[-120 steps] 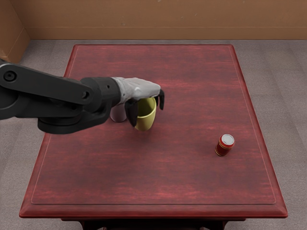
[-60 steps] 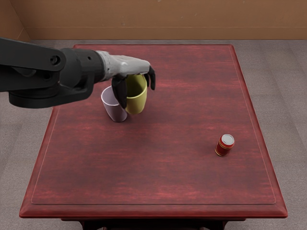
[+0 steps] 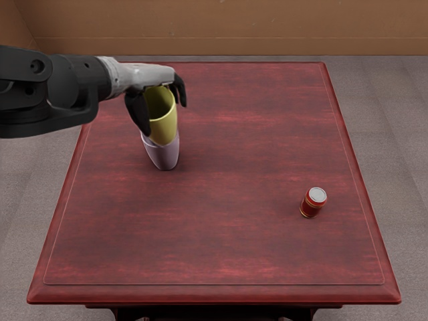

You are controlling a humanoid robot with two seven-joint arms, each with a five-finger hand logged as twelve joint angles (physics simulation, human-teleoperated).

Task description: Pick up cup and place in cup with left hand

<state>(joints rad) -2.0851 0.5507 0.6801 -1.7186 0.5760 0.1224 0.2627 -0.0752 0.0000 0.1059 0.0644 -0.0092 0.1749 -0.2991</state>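
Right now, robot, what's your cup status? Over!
Left hand gripping yellow cup; right hand out of view. Yellow cup's bottom overlaps lavender cup's mouth; can't tell if inside. Red can off to one side, not in the way.

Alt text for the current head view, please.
The robot's grey-and-black left hand grips a yellow-green tapered cup over a pale lilac cup on a dark red wooden table; whether its base is inside the lilac one cannot be told. A small red can with a silver top stands towards the picture's right.
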